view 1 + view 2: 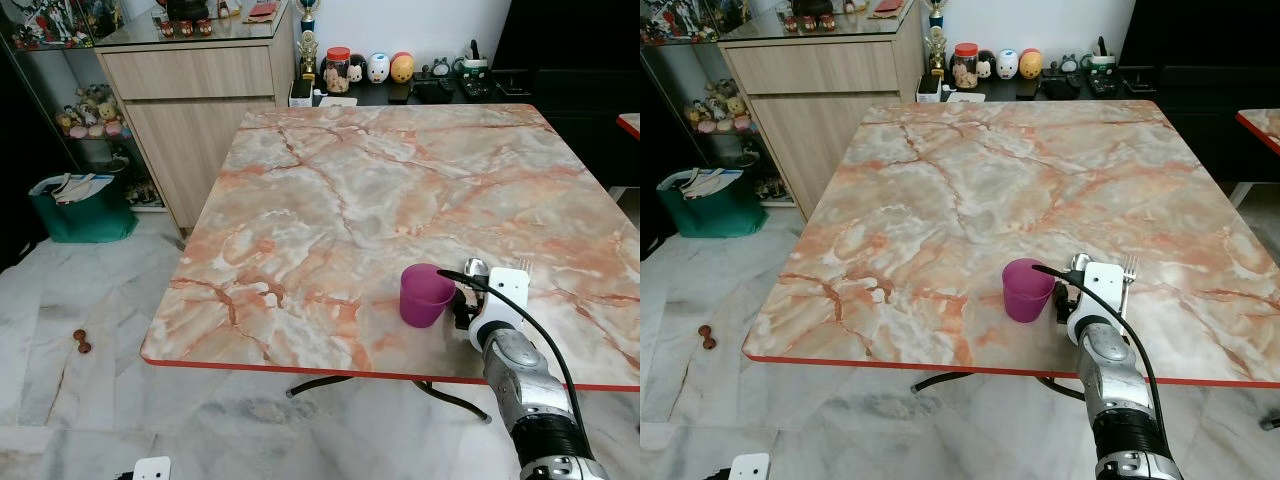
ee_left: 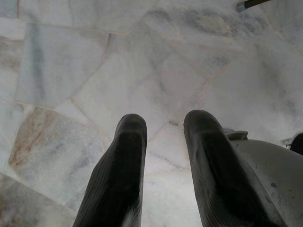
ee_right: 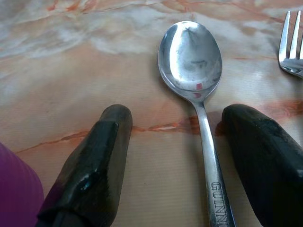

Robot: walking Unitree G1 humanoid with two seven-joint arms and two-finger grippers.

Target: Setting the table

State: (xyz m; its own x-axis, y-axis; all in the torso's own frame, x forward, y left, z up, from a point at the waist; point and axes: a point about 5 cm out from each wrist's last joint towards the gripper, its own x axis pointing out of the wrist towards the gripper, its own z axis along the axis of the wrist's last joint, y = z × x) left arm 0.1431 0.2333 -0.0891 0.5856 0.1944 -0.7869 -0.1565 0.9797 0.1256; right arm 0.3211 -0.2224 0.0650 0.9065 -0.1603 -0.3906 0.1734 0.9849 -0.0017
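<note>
right gripper (image 3: 182, 142) spread astride the spoon (image 3: 191, 61) beside the purple cup (image 1: 426, 295); left gripper (image 2: 163, 161) spread

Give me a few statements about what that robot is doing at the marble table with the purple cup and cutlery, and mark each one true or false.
1. The right hand is open, its fingers either side of the spoon handle. True.
2. The spoon lies in the purple cup. False: it lies flat on the table, beside the cup.
3. A fork lies on the table beyond the spoon, away from the cup. True.
4. The left hand is holding the fork. False: it hangs open over the floor, holding nothing.
5. The cup stands upright near the table's front edge. True.
</note>
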